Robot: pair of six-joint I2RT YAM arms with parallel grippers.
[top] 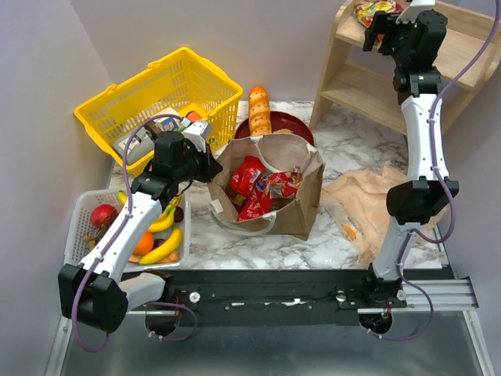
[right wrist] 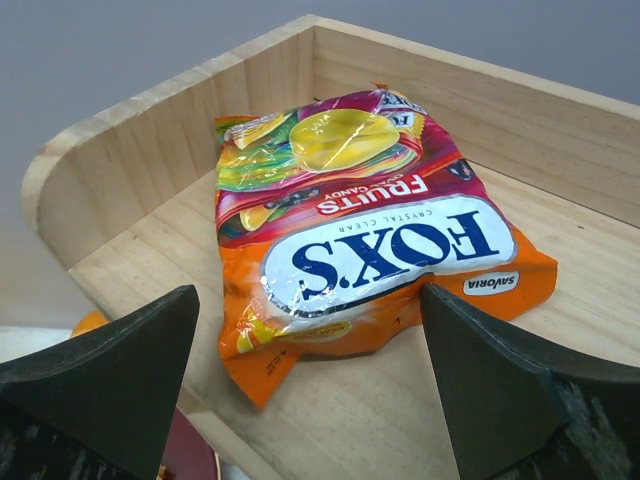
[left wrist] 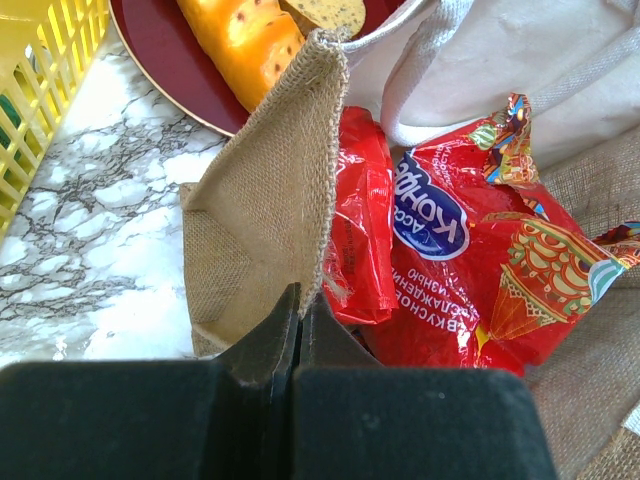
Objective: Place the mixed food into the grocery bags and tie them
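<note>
The brown bag (top: 301, 205) stands open mid-table with red crisp packets (top: 258, 186) inside. My left gripper (top: 208, 162) is shut on the bag's left rim; the left wrist view shows its jaws (left wrist: 300, 300) pinching the woven edge (left wrist: 270, 200) beside the red packets (left wrist: 440, 260). My right gripper (top: 382, 30) is open, high over the wooden shelf's top. In the right wrist view it (right wrist: 308, 300) straddles an orange FOX'S packet (right wrist: 370, 230) lying flat, without touching it. The tan plastic bag (top: 368, 202) lies crumpled to the right. Bananas (top: 163, 249) lie in the tray.
A yellow basket (top: 168, 94) with boxed goods stands back left. A white mesh tray (top: 82, 210) with fruit sits front left. The orange loaf (top: 259, 110) lies on a dark red plate (top: 291, 125) behind the bag. The wooden shelf (top: 360, 86) stands back right.
</note>
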